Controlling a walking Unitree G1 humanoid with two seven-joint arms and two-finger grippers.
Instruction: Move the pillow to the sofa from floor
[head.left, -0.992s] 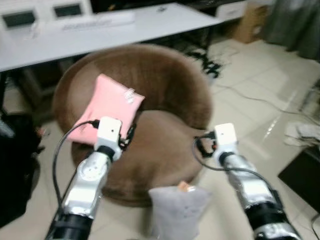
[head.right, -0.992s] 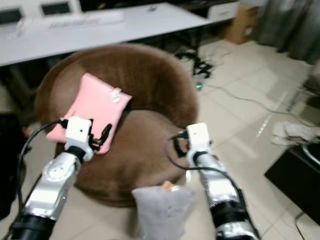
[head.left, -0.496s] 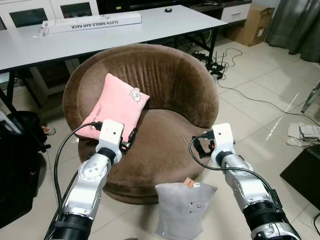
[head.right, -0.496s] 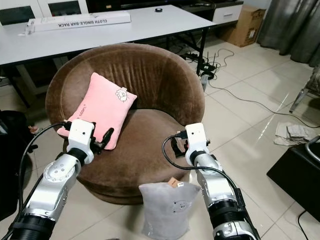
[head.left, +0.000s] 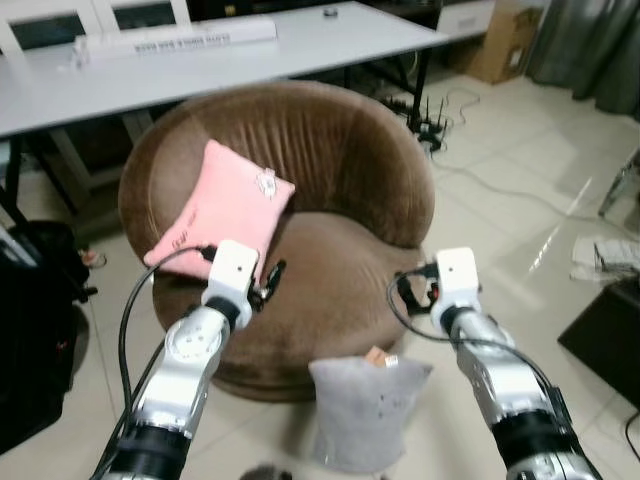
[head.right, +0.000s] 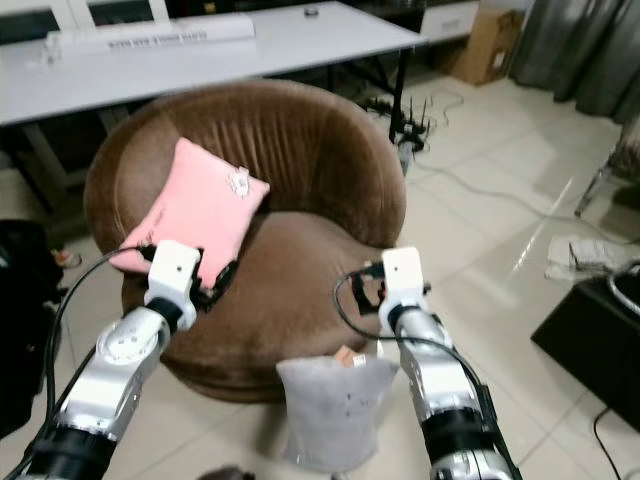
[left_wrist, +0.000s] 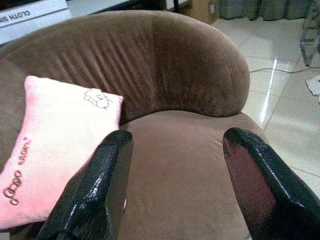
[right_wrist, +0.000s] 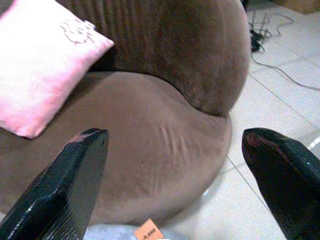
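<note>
Against the sofa (head.left: 330, 200) front, on the floor: one grey pillow (head.left: 365, 410), upright and ungrasped, about as large and near in the head views as half a second ago, so the pickup has yet to begin. On the sofa seat: one pink pillow (head.left: 222, 205). Above the seat's front edge: left gripper (left_wrist: 172, 165) and right gripper (right_wrist: 175, 170), two in all, both spread open and empty.
</note>
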